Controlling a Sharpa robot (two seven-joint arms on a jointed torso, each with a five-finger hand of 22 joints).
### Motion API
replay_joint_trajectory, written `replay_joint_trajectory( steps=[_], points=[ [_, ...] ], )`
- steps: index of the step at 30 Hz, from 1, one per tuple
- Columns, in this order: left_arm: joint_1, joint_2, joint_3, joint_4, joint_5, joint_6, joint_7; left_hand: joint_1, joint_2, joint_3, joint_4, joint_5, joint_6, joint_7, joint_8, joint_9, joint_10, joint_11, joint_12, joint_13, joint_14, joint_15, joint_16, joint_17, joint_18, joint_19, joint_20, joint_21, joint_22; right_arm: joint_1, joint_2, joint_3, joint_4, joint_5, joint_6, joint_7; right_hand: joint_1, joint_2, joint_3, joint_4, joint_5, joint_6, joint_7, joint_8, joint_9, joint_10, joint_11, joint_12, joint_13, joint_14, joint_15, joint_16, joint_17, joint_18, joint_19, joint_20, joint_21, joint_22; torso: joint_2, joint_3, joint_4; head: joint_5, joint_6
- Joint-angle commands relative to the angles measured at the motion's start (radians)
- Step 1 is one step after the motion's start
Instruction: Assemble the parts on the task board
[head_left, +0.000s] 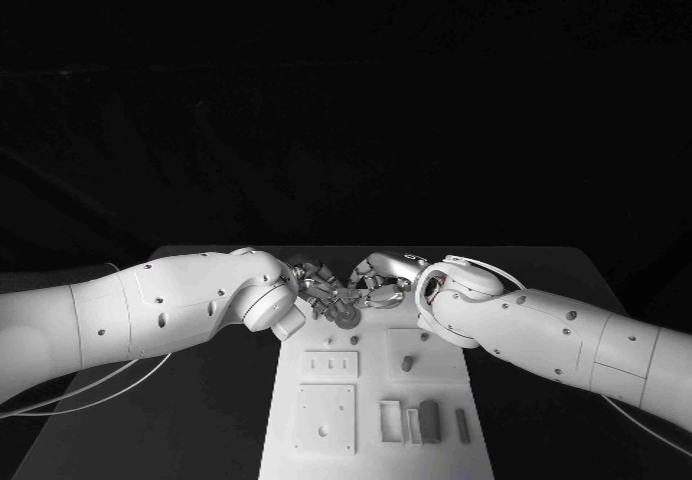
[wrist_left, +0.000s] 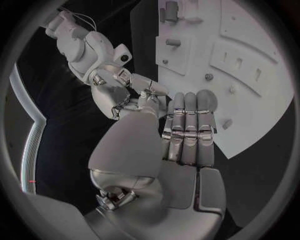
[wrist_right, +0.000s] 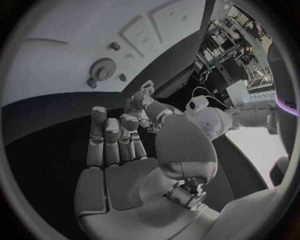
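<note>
Silver and jointed, the left robot hand and the right robot hand meet over the far end of the task board, fingertips close together. In the left wrist view the left robot hand lies with its fingers straight and side by side, a round grey part just past their tips; whether it grips that part I cannot tell. In the right wrist view the right robot hand is held palm open with fingers loosely raised and nothing between them.

A toothed gear lies flat on the white board near two small pegs. Toward the near end, the task board carries raised square plates, one with slots, a short peg, and a row of two open white frames and two grey pieces lying flat. The board rests lengthwise in the middle of the black table.
</note>
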Motion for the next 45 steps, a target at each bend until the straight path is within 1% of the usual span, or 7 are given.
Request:
replay_joint_trajectory(
  steps=[1, 4, 9, 15, 30, 37, 45],
  points=[
    [0.0, 0.002, 0.0, 0.001, 0.033, 0.009, 0.006, -0.001, -0.009, 0.003, 0.001, 0.005, -0.01, 0.0, -0.006, -0.002, -0.01, 0.002, -0.006, 0.0, -0.006, 0.003, -0.008, 0.0, 0.009, -0.009, 0.001, -0.004, 0.001, 0.001, 0.004, 0.001, 0.004, -0.007, 0.012, 0.011, -0.011, 0.003, 0.005, 0.003, -0.001, 0.033, 0.028, 0.007, 0.002, 0.001, -0.005, 0.005, -0.001, 0.0, -0.007, 0.003, -0.001, 0.009, 0.008, 0.0, 0.006, 0.009, 0.0, 0.0004, -0.0002, 0.0, 0.0],
    [0.0, 0.002, 0.0, 0.002, 0.044, 0.005, 0.009, -0.008, -0.012, 0.001, 0.003, 0.0, -0.019, 0.005, -0.011, -0.004, -0.017, 0.007, -0.012, -0.001, -0.008, 0.005, -0.011, 0.001, 0.009, -0.01, 0.003, -0.006, 0.002, 0.001, 0.004, 0.001, 0.004, -0.007, 0.011, 0.011, -0.011, 0.003, 0.005, 0.003, -0.001, 0.034, 0.028, 0.007, 0.002, 0.001, -0.006, 0.005, -0.001, 0.0, -0.008, 0.003, -0.001, 0.009, 0.008, 0.0, 0.006, 0.009, 0.0, 0.0007, 0.0, 0.0, 0.0],
    [0.0, 0.001, 0.0, 0.001, 0.055, -0.007, 0.009, -0.061, -0.031, -0.003, 0.005, -0.037, -0.042, 0.017, -0.025, -0.011, -0.037, 0.017, -0.025, -0.003, -0.004, 0.005, -0.018, 0.006, 0.011, -0.005, 0.004, -0.009, 0.006, 0.0, 0.002, 0.0, 0.009, -0.007, 0.01, 0.011, -0.012, 0.004, 0.005, 0.003, -0.001, 0.034, 0.028, 0.007, 0.002, 0.001, -0.006, 0.005, -0.002, 0.0, -0.008, 0.003, -0.001, 0.009, 0.008, 0.0, 0.005, 0.009, 0.0, 0.0015, -0.0003, 0.0, 0.001],
    [0.0, 0.003, 0.0, -0.004, 0.066, -0.004, 0.008, -0.081, -0.034, 0.004, 0.005, -0.04, -0.045, 0.018, -0.026, -0.014, -0.04, 0.018, -0.026, -0.002, -0.003, 0.005, -0.02, 0.009, 0.012, -0.004, 0.004, -0.011, 0.007, 0.0, 0.002, 0.0, 0.012, -0.007, 0.007, 0.011, -0.012, 0.004, 0.005, 0.003, -0.001, 0.035, 0.028, 0.007, 0.002, 0.001, -0.006, 0.005, -0.002, 0.001, -0.008, 0.003, -0.002, 0.009, 0.008, 0.0, 0.005, 0.009, 0.001, 0.002, -0.0007, 0.0, 0.002],
    [0.0, 0.004, 0.0, -0.003, 0.077, 0.035, -0.003, -0.026, 0.016, 0.03, -0.003, -0.028, -0.004, -0.002, 0.0, -0.01, -0.004, 0.0, -0.011, 0.01, 0.015, -0.003, -0.015, 0.027, 0.014, 0.006, -0.002, -0.008, 0.023, -0.001, 0.002, 0.0, 0.011, -0.011, 0.0, 0.005, -0.013, 0.005, 0.006, 0.003, -0.001, 0.036, 0.027, 0.007, 0.003, 0.002, -0.006, 0.005, -0.002, 0.001, -0.008, 0.003, -0.002, 0.009, 0.009, 0.0, 0.005, 0.009, 0.0, 0.0011, -0.0002, -0.001, -0.001],
    [0.0, 0.004, 0.0, -0.005, 0.097, 0.017, 0.002, -0.008, 0.028, 0.03, -0.007, -0.026, 0.004, -0.006, 0.004, -0.009, 0.004, -0.004, -0.009, 0.013, 0.019, -0.007, -0.009, 0.033, 0.014, 0.01, -0.006, -0.006, 0.03, -0.001, 0.002, 0.0, 0.013, -0.011, 0.003, 0.006, -0.014, 0.005, 0.006, 0.003, 0.0, 0.036, 0.027, 0.007, 0.003, 0.002, -0.006, 0.005, -0.002, 0.001, -0.008, 0.003, -0.002, 0.009, 0.009, 0.0, 0.005, 0.009, 0.001, 0.0011, -0.0006, 0.0, -0.001],
    [0.0, 0.005, 0.001, -0.009, 0.147, -0.01, 0.009, 0.047, 0.042, 0.033, -0.021, -0.029, 0.005, -0.008, 0.005, -0.009, 0.009, -0.006, -0.013, 0.015, 0.017, -0.008, -0.005, 0.039, 0.011, 0.009, -0.008, -0.009, 0.038, -0.002, 0.006, 0.0, 0.013, -0.012, 0.012, 0.004, -0.014, 0.004, 0.006, 0.003, -0.001, 0.036, 0.027, 0.007, 0.003, 0.002, -0.006, 0.005, -0.002, 0.001, -0.008, 0.003, -0.002, 0.009, 0.009, 0.0, 0.005, 0.009, 0.0, 0.0003, -0.0002, -0.001, -0.002]
  ],
)
